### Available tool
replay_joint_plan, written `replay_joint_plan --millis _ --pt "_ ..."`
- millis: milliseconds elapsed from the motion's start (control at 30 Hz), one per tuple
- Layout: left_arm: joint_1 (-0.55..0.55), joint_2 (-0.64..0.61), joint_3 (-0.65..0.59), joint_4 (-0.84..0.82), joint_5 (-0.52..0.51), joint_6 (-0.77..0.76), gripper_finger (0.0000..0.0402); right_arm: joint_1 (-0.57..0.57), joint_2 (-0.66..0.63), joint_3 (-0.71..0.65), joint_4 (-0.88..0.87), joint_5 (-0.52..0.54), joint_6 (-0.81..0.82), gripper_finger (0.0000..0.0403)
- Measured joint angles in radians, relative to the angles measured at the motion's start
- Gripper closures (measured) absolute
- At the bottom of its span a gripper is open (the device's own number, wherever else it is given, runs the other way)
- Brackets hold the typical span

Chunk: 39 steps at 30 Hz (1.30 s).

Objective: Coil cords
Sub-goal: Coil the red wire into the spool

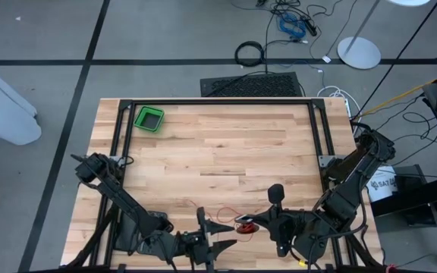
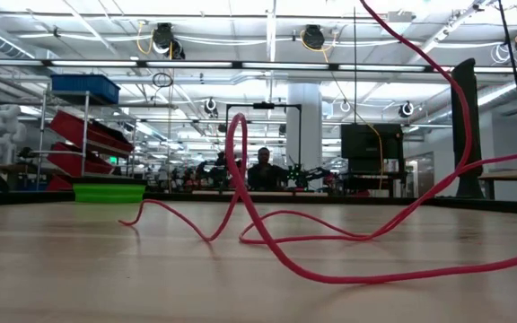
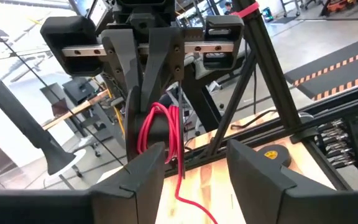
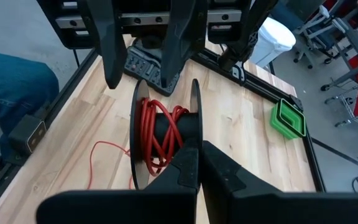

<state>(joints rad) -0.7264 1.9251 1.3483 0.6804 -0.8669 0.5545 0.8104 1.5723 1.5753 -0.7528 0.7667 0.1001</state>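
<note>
A red cord is partly wound on a black spool. My right gripper holds the spool above the table's near edge. The cord's loose end runs down from the spool and lies in slack loops on the wooden table. My left gripper faces the spool level, its fingers partly open. The hanging strand drops just beyond its fingertips. From above, both grippers are close together at the near edge. My right gripper pinches the rim of one of the spool's thin flanges between its two shut fingers, slanting down from the right side. The spool is lifted clear of the table, its flanges upright. The cord hangs slack below it.
A green bin stands at the table's far left corner. Black frame rails run along the far and side edges. A dark post rises near the right gripper. A person's leg shows beside the table.
</note>
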Motion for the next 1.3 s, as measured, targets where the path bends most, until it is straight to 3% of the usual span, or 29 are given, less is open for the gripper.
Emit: replay_joint_plan --millis 967,1300 --pt "-0.028 -0.021 0.001 0.021 -0.006 -0.052 0.0221 -0.006 0.000 0.000 0.001 0.020 0.010 0.0403" --pt "0.009 -0.021 0.001 0.018 -0.010 -0.053 0.0221 -0.039 0.000 0.000 0.023 0.025 0.009 0.0403"
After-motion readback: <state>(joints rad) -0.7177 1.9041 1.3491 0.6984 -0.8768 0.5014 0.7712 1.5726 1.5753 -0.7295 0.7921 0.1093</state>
